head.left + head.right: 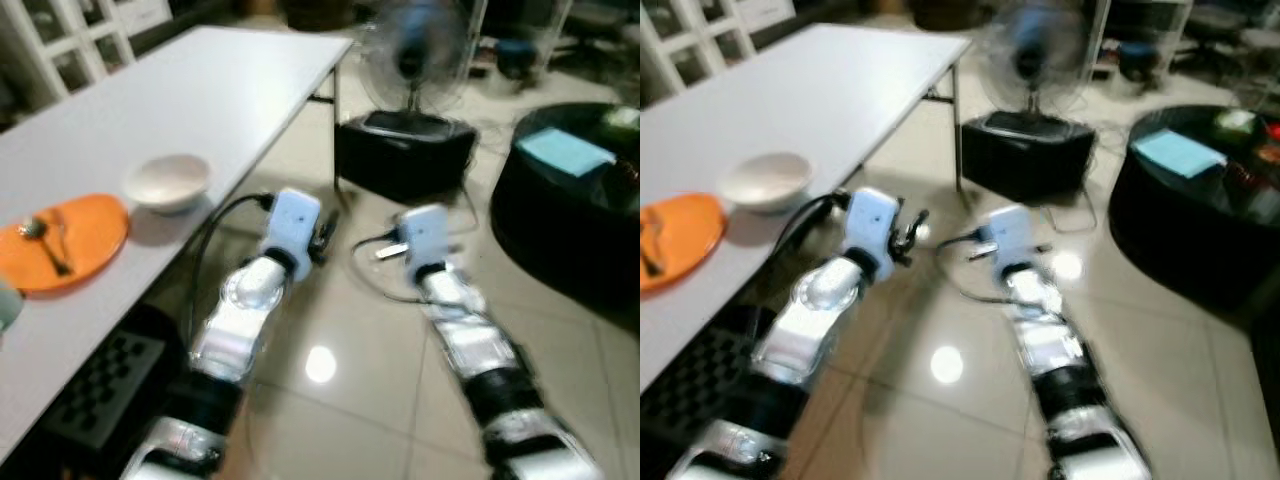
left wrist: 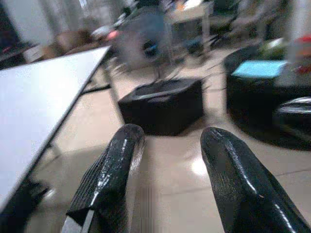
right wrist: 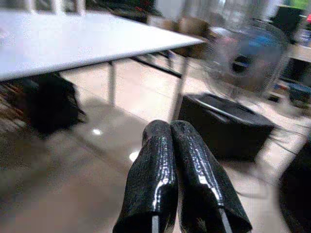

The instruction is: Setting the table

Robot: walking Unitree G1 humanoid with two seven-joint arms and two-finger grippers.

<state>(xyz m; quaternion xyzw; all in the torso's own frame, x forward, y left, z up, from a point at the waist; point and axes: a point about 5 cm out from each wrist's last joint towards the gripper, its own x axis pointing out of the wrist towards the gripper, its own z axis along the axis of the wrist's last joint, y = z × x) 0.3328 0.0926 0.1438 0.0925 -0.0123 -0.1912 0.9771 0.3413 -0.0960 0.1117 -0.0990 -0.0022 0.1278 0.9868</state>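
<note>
A long white table [image 1: 200, 90] runs along my left. Near its edge lies an orange plate [image 1: 85, 250] with a spoon and a fork [image 1: 48, 243] on it. A white bowl [image 1: 168, 182] stands just beyond the plate. Both silver arms reach forward over the tiled floor, to the right of the table. My left gripper [image 2: 167, 138] is open, with nothing between its fingers. The fingers of my right gripper [image 3: 171, 145] are pressed together on nothing. Both head views are blurred.
A standing fan [image 1: 415, 50] on a black box [image 1: 405, 150] is straight ahead. A round black table [image 1: 570, 220] with a turquoise sheet [image 1: 565, 150] stands at the right. A black crate [image 1: 100, 390] sits under the white table. A pale rim [image 1: 5, 305] shows at the left edge.
</note>
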